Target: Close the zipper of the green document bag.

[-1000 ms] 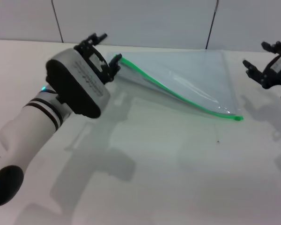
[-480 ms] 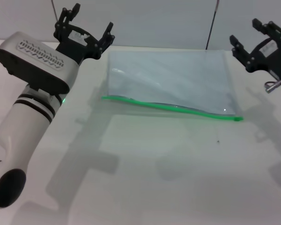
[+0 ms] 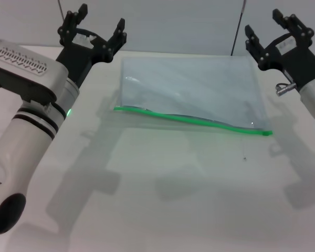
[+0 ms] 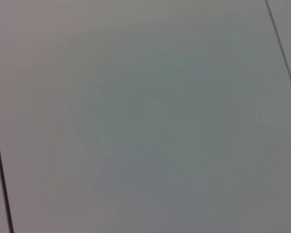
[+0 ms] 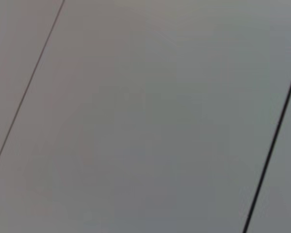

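Observation:
The green document bag (image 3: 191, 89) lies flat on the white table in the head view, a translucent grey-blue pouch. Its bright green zipper (image 3: 191, 119) runs along the near long edge, ending at the right corner. My left gripper (image 3: 97, 23) is raised at the bag's far left corner, open, holding nothing. At the far right corner my right gripper (image 3: 268, 26) is also lifted and open, clear of the bag. Both wrist views show only plain grey wall panels.
The white table (image 3: 163, 199) stretches out in front of the bag. A grey panelled wall (image 3: 173, 21) with dark seams stands right behind the table's far edge.
The left gripper let go of the bag's left corner and rose toward the wall. The bag dropped flat, its green edge now lying level. The right gripper lifted and moved in toward the bag.

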Tool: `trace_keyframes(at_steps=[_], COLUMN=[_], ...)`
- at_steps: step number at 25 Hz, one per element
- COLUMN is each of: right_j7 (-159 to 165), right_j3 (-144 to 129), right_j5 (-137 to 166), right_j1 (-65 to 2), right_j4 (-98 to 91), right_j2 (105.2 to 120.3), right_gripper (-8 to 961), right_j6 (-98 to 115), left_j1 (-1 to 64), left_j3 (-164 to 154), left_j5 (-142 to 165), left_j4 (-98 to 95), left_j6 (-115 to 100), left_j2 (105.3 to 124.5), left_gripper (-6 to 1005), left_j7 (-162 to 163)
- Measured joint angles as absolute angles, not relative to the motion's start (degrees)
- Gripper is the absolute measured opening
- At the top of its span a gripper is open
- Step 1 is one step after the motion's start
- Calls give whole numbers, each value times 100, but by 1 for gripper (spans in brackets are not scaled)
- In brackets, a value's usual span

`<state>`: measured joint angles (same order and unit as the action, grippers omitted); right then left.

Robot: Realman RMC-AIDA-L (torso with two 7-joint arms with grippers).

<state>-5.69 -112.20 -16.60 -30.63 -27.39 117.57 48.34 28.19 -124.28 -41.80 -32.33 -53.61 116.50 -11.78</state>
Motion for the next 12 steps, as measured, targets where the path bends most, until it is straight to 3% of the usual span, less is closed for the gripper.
trace_keyframes(at_steps=[12], right_j7=[-744], right_j3=[-11972], right_j5=[-2948], right_j1=[-3258], right_j4=[-2414], right_j2=[11750], right_gripper=[623], right_j6=[5196], left_j1=[2971], left_j3=[-12511], left_j5=[-4198], left_j4=[-2878], left_j6=[-5457], left_j2=[11691], left_gripper=[861], left_j7=[-1086])
